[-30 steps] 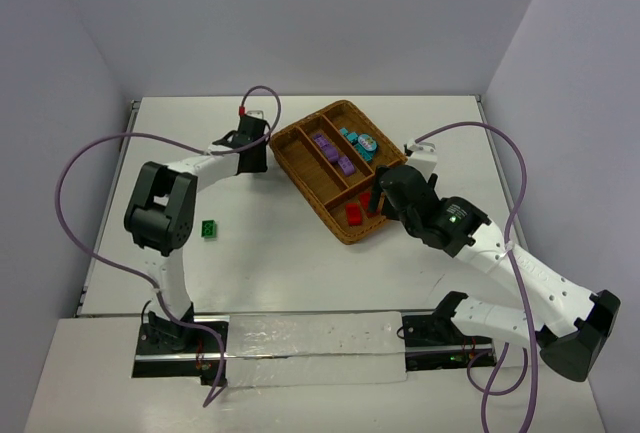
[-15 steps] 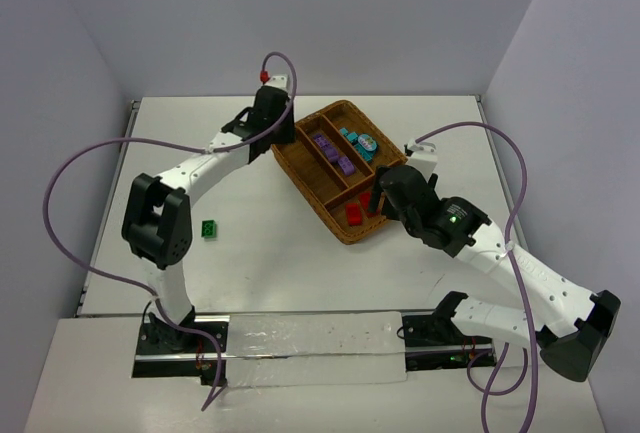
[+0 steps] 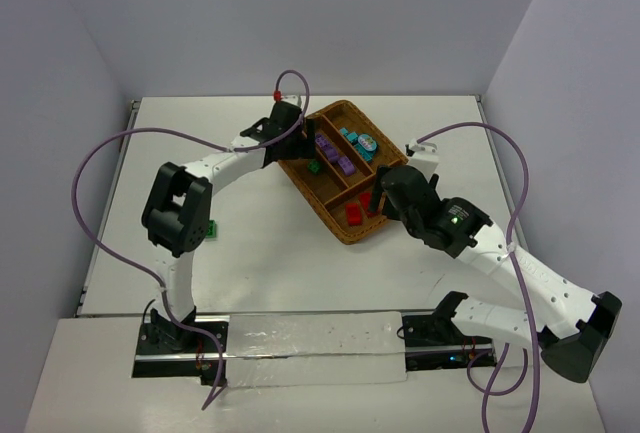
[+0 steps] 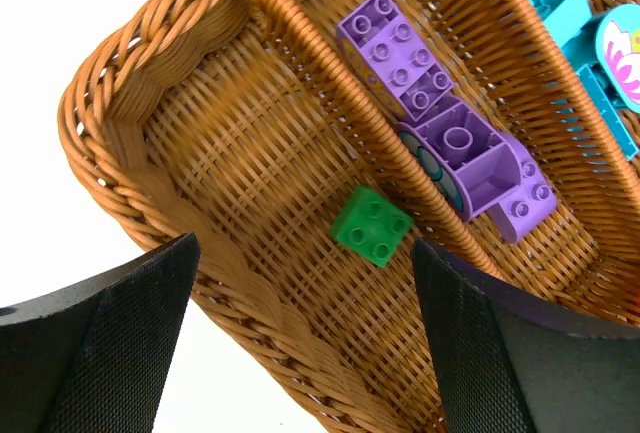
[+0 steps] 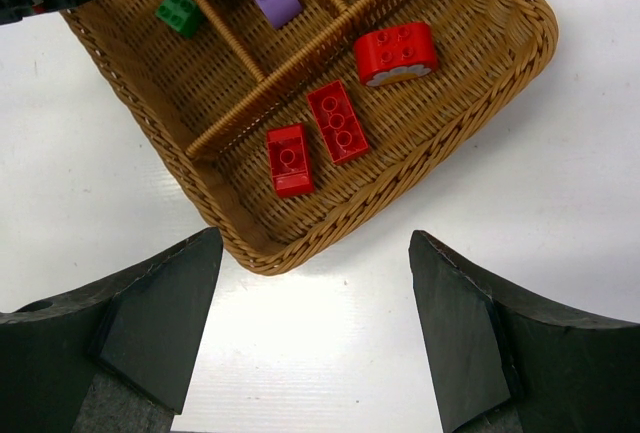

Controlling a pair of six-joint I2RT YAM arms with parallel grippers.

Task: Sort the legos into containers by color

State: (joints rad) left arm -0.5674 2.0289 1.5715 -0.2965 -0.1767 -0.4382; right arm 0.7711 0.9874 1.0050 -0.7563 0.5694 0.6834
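The wicker tray (image 3: 340, 234) lies right of centre, its compartments holding the legos. A green brick (image 4: 371, 225) lies loose in the leftmost long compartment, also seen from above (image 3: 314, 166). Purple bricks (image 4: 400, 48) fill the neighbouring compartment, with teal ones (image 4: 570, 23) beyond. Three red bricks (image 5: 337, 121) lie in the crosswise compartment. My left gripper (image 4: 305, 343) hangs open over the tray's left end (image 3: 298, 141), above the green brick and not touching it. Open and holding nothing, my right gripper (image 5: 315, 333) hovers over the table beside the tray's near corner (image 3: 378, 198).
A second green brick (image 3: 212, 230) sits on the table at the left, partly hidden by the left arm's elbow (image 3: 178, 215). Purple cables loop around both arms. The tray's woven rim (image 5: 330, 223) stands just ahead of my right fingers.
My left gripper swung right from the table to over the tray, then opened. The green brick it carried now lies in the leftmost compartment. The right arm stayed still.
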